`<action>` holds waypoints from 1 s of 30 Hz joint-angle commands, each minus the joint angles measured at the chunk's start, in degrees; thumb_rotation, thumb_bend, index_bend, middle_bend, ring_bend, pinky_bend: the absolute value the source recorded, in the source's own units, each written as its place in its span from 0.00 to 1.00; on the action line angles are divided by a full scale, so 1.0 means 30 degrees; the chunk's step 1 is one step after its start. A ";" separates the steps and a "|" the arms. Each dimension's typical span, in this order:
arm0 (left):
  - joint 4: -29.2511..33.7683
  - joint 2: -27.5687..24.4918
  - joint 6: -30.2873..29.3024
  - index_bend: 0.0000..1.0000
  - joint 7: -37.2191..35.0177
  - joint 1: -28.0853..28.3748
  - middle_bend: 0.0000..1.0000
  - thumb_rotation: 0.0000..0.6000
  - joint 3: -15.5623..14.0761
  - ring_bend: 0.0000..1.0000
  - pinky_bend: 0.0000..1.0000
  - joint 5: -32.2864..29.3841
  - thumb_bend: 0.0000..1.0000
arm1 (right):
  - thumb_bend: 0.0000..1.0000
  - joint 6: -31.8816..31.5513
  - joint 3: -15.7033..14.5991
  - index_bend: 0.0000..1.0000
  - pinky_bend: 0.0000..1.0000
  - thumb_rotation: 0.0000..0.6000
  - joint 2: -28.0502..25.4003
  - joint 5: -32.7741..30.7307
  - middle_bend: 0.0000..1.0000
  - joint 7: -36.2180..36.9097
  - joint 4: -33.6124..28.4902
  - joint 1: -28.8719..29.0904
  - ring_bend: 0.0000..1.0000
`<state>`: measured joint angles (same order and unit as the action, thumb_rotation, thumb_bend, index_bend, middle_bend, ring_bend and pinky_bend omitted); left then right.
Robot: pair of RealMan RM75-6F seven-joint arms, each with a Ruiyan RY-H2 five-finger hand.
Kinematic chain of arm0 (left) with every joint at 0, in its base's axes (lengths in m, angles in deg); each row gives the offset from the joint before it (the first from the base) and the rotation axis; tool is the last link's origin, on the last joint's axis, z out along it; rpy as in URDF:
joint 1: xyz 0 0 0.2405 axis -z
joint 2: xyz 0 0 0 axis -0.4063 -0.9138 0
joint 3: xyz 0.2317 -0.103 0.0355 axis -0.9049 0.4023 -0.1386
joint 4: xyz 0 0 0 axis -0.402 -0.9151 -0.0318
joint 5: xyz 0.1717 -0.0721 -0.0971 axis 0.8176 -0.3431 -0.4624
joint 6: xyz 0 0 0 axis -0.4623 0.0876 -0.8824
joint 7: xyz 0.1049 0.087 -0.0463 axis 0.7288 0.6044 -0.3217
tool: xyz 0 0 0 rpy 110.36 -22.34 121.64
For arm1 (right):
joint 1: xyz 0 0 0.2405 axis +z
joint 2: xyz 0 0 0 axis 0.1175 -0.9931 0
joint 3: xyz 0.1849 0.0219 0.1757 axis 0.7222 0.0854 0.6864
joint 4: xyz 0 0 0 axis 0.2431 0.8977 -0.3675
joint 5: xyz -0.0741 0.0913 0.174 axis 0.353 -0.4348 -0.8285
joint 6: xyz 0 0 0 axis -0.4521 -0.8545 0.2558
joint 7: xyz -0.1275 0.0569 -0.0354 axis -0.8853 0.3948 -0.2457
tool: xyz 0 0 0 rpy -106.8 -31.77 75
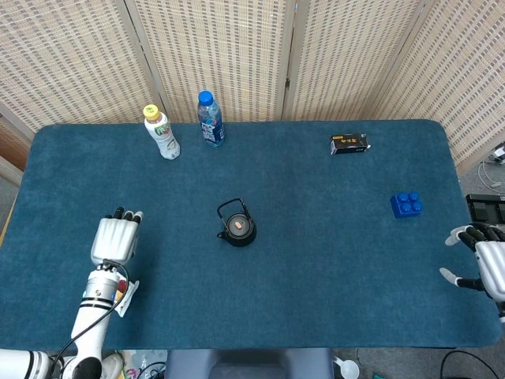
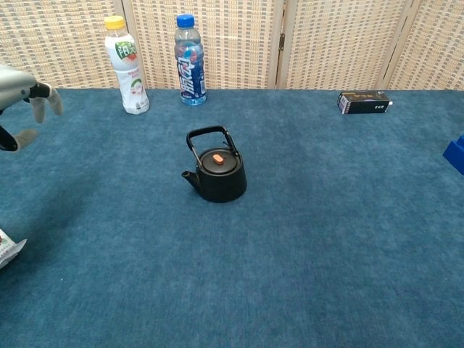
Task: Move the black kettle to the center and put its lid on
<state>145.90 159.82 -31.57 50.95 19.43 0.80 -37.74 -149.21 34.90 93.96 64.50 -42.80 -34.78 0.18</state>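
Note:
The black kettle [image 1: 237, 228] [image 2: 217, 176] stands upright near the middle of the blue table, handle raised, with its lid and orange knob [image 2: 218, 158] seated on top. My left hand [image 1: 115, 239] [image 2: 22, 96] hovers far to the kettle's left, fingers apart and holding nothing. At the table's right edge my right hand [image 1: 480, 264] is also apart from everything, with spread fingers; the chest view does not show it.
A white bottle with a yellow cap [image 1: 161, 133] and a blue-capped bottle [image 1: 210, 119] stand at the back left. A small black box [image 1: 349, 144] lies at the back right, a blue brick [image 1: 405, 204] on the right. A snack packet [image 1: 120, 294] lies under my left wrist.

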 commanded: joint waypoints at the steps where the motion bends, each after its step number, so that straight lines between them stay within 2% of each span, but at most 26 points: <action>1: -0.0448 -0.0518 -0.0367 0.28 -0.1348 -0.1087 0.34 1.00 -0.0586 0.19 0.38 0.1332 0.47 | 0.18 0.0115 0.0028 0.43 0.19 1.00 0.0149 -0.0207 0.33 -0.0224 -0.0034 0.0096 0.19; 19: -0.1615 -0.1824 -0.2100 0.31 -0.4309 -0.5906 0.34 1.00 -0.2261 0.19 0.36 0.5366 0.47 | 0.17 0.0413 -0.0012 0.43 0.19 1.00 0.0768 -0.1064 0.33 -0.2397 -0.0161 0.0447 0.19; 30: -0.2627 -0.2017 -0.2561 0.31 -0.6044 -0.8223 0.34 1.00 -0.2622 0.19 0.36 0.7345 0.47 | 0.17 0.0418 -0.0163 0.43 0.19 1.00 0.0980 -0.0911 0.33 -0.2850 -0.0218 0.0510 0.19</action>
<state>138.55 153.83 -39.01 33.77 -4.35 -6.65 -16.90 -148.01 34.43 96.84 61.81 -51.28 -35.46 1.68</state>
